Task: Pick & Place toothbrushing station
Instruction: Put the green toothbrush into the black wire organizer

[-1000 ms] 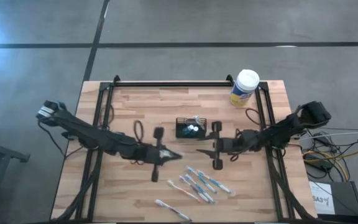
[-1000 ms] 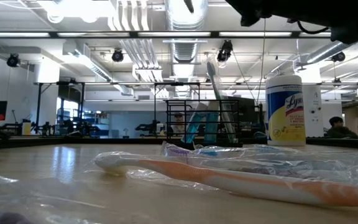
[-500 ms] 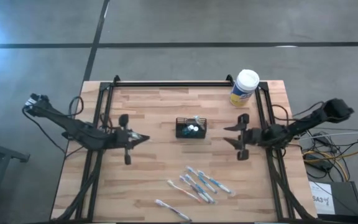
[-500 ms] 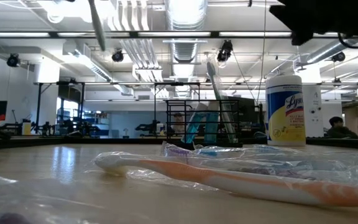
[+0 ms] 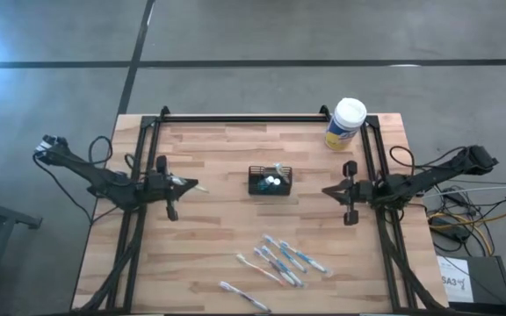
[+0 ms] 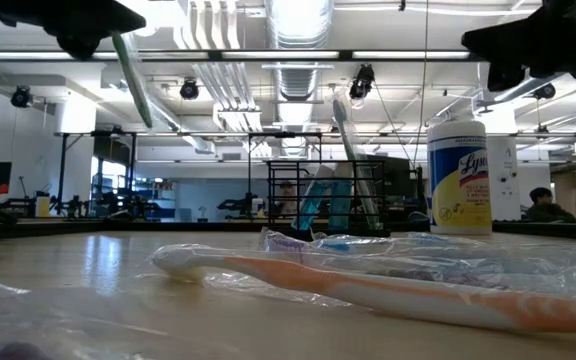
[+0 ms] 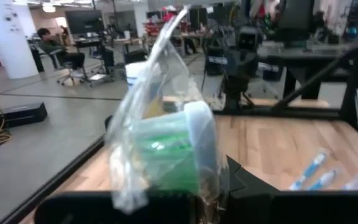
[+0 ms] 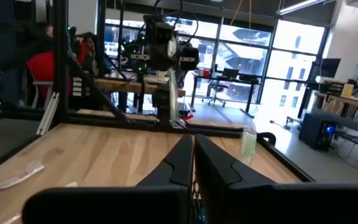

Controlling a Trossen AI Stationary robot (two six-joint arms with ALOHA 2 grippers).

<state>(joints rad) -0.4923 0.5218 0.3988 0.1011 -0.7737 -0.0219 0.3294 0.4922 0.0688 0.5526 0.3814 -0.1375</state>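
Observation:
The toothbrushing station (image 5: 271, 181), a small black mesh caddy, stands at the table's middle with a brush (image 6: 353, 150) standing in it. My left gripper (image 5: 181, 185) hovers left of it near the left frame rail, shut on a toothbrush in a clear wrapper (image 7: 166, 137). My right gripper (image 5: 328, 190) hovers right of the caddy, shut and empty, its fingers (image 8: 188, 158) pointing level toward the caddy. My left gripper pinches the wrapped toothbrush near one end (image 7: 194, 183) between its two fingers, through the clear wrapper. The fingers point level, toward the table's right, and lie across the brush. The brush (image 6: 133, 70) hangs slanting below the fingers, clear of the table.
Several wrapped toothbrushes (image 5: 281, 257) lie near the table's front edge, one more (image 5: 242, 296) at the very front. A white-lidded, yellow-labelled canister (image 5: 346, 124) stands at the far right corner. Black frame rails (image 5: 143, 167) run along both sides.
Both arms have drawn back from the middle. My left gripper has gone toward the table's left edge, carrying the wrapped toothbrush and rolling. My right gripper has gone toward the right edge and has shut. The caddy has stayed in place.

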